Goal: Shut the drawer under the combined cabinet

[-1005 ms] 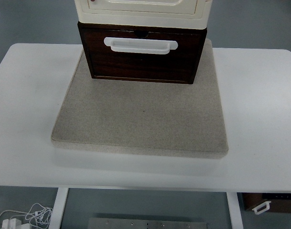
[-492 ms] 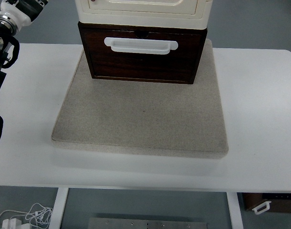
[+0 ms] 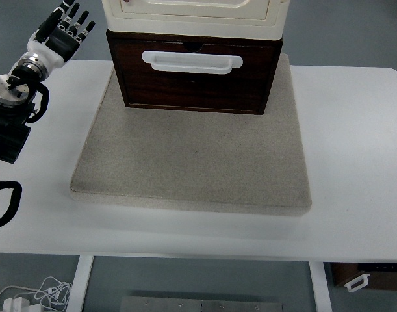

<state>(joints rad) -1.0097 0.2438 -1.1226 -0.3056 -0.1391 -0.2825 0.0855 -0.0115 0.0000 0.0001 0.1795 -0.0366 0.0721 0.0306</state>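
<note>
- Approach step: left hand [image 3: 63, 30] hovers off the table's [image 3: 354, 130] far-left corner, fingers spread, holding nothing.
- Drawer [image 3: 193, 75] sticks out; next, push its front in.

I can read no text, label, brand, number or sign anywhere in the top view: the dark wooden drawer [image 3: 193, 75] at twelve o'clock and its white handle [image 3: 192, 61] are unmarked, the cream cabinet [image 3: 193, 14] stacked above it shows only a small red dot at its upper left with no lettering I can make out, the grey mat [image 3: 195, 159] and the white table [image 3: 354, 143] carry no print, and the left hand [image 3: 60, 31] at ten o'clock bears no legible marking; a dark unit [image 3: 370, 275] at five o'clock below the table edge shows a faint row of marks too small to read
</note>
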